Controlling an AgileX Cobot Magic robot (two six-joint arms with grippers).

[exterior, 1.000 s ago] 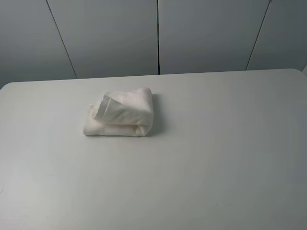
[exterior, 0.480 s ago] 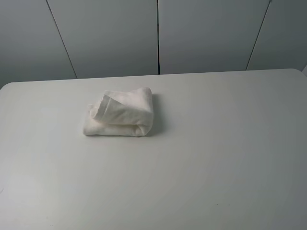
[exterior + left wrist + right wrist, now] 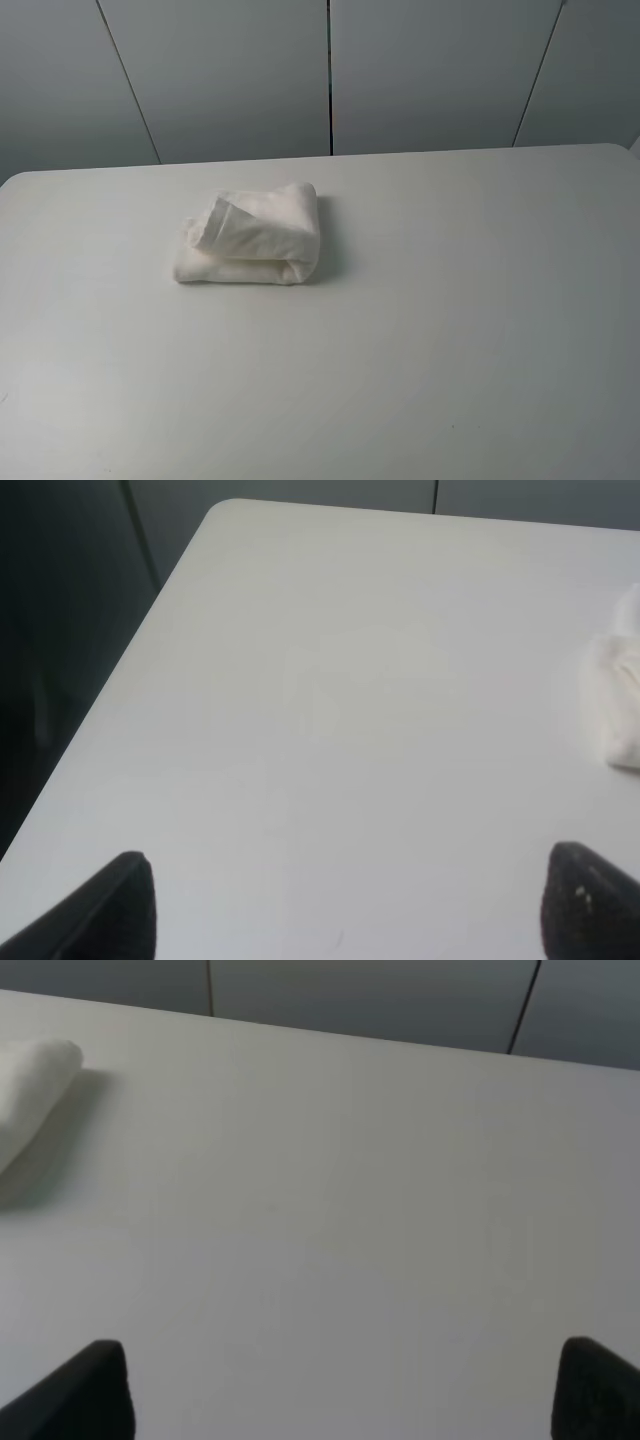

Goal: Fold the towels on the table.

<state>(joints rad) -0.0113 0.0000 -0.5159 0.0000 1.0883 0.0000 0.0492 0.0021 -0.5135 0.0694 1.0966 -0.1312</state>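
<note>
1. Exterior high view: the white terry towel (image 3: 250, 237) lies bundled in a thick, loosely folded lump on the white table (image 3: 450, 330), left of centre and toward the far edge. One flap sticks up at its left end; the right end is a rounded fold. Neither arm shows here.

2. Left wrist view: the left gripper (image 3: 345, 905) hangs over bare table, jaws spread wide and empty. An edge of the towel (image 3: 620, 705) peeks in, well apart from the fingertips (image 3: 115, 910).

3. Right wrist view: the right gripper (image 3: 340, 1390) is also spread and holds nothing; the towel's rounded end (image 3: 35, 1085) sits well away.

4. Handling, as a judgement: light, soft and floppy, it should sag when lifted but not slip. Pinching the raised flap or a loose corner looks best; the fat rolled fold would only bunch.
</note>
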